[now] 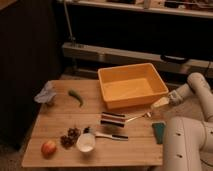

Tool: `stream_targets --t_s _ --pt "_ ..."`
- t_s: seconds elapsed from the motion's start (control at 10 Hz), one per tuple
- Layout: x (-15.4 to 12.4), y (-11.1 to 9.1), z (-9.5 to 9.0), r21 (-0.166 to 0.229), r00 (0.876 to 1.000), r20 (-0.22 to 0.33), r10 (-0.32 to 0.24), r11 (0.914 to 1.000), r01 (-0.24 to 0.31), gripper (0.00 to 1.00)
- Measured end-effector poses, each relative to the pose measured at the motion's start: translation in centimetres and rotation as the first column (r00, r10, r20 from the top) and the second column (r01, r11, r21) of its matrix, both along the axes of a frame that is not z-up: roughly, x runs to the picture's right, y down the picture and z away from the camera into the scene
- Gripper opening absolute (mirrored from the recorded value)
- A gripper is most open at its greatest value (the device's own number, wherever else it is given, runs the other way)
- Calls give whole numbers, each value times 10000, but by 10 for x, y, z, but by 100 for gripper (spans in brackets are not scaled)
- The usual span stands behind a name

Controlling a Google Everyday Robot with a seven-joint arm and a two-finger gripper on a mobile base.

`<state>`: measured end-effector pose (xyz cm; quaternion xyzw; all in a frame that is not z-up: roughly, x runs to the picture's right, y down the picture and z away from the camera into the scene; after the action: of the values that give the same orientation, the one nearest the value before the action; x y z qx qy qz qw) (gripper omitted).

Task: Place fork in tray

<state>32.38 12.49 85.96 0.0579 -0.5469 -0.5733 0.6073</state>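
Camera view, one wooden bench [60, 120], items listed by size.

1. Robot arm, white, reaching in from the right; its end effector [161, 103] hangs low just off the tray's right front corner, near the fork's tip. Whether it is released or clenched I cannot tell. Judged: positioned to approach the fork.
2. Tray [131, 85], orange-yellow tub, at the far side of the bench, nothing in it; the destination, close to the fork.
3. Green sponge [159, 132], near the right edge, beside the robot's body.
4. Dark striped block [113, 119], mid-bench, touching or just beside the fork's handle end.
5. Fork [136, 117], silver, lying flat in front of the tray, not yet lifted.
6. Dark-handled utensil [107, 134], beside the white bowl [85, 142].
7. Apple [48, 148], front left corner.
8. Green pepper [76, 96], left of the tray.
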Motion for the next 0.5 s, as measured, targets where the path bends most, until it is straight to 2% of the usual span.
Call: stream_targets --t_s 0.5 --pt "-4 -14 -14 394 9998 91 158 9991 -161 74"
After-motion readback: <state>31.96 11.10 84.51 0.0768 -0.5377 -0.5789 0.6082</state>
